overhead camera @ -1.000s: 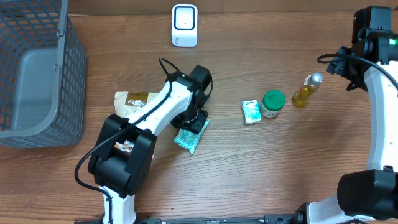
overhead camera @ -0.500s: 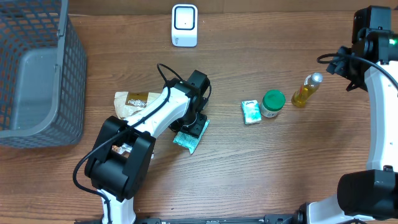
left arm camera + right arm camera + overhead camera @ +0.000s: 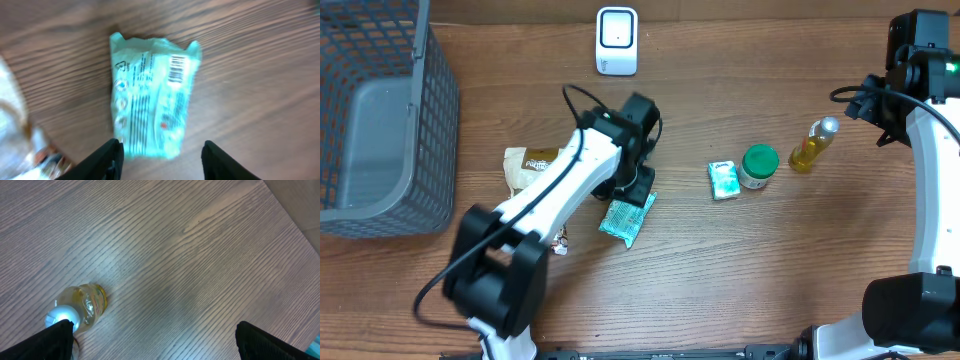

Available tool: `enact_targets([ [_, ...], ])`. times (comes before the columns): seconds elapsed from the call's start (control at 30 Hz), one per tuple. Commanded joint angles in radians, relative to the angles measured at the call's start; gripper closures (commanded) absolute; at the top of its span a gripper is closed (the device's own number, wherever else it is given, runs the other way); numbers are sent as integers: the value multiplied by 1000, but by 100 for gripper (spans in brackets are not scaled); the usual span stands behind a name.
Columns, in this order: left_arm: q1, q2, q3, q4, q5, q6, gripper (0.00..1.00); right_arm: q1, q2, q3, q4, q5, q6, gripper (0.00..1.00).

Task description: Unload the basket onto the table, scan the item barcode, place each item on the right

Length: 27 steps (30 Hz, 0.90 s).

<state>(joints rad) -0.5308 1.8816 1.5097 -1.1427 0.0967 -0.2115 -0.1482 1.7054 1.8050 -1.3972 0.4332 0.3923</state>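
The left gripper (image 3: pixel 162 147) hovers, jaws parted and empty, over the crinkled mint-green plastic packet (image 3: pixel 152 100) lying barcode-up on the brown wooden table (image 3: pixel 260 75), rising away from the packet.

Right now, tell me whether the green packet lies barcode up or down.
Barcode up: the packet lies flat on the table, barcode stripes facing the wrist camera.

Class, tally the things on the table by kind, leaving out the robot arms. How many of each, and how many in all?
Soft packets: 3 (green pouch, brown snack bag, small teal pack)
Jars: 1 (green-lidded jar)
Bottles: 1 (yellow bottle)
Baskets: 1 (grey basket)
Scanners: 1 (white scanner)
Total: 7; a half-hidden scrap is not counted.
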Motion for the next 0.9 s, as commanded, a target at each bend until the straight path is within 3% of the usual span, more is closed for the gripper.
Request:
enact_targets([
  [0.0,-6,-86,48,-60,0,-45,47,0,0,8,4,2,8,0],
  [0.1,-6,-84,41,-125,1,-52,60,0,0,8,4,2,8,0],
  [0.17,-6,-83,20,-152,2,-58,82,0,0,8,4,2,8,0],
  [0.23,-6,-83,-14,-158,2,-59,96,0,0,8,4,2,8,0],
  [0.8,-6,-82,-339,38,-2,-94,92,0,0,8,4,2,8,0],
  [0.87,-6,-82,-366,69,0,-101,87,0,0,8,4,2,8,0],
])
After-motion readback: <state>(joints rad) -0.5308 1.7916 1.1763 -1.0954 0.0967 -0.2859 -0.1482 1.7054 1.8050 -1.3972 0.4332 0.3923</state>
